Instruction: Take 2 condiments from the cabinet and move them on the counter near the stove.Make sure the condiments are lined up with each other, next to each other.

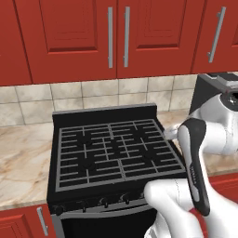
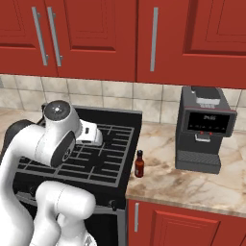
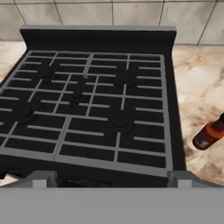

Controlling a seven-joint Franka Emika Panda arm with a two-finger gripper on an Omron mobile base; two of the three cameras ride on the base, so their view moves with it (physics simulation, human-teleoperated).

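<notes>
Grey cast grates in a square grid cover the stove [image 1: 114, 151], which has a raised back rail, a row of small knobs along its front edge and a glass oven door below. Beige marble-look bench [image 2: 192, 180] with brown veining runs level with the stove on both sides. A dark brown bottle [image 2: 139, 165] with a black cap and red label stands upright on the bench, just beside the stove's right edge and apart from the boxy dark grey coffee machine [image 2: 202, 129] further right; the hand view shows it at the right margin [image 3: 210, 133]. Red wall cabinet [image 1: 116, 35] doors, panelled, with long silver bar handles, hang shut above a band of pale square tiles. The pincer [image 3: 111, 177] hovers over the stove's front edge with its jaws spread fully wide, holding nothing. Bare bench lies open between bottle and coffee machine.
</notes>
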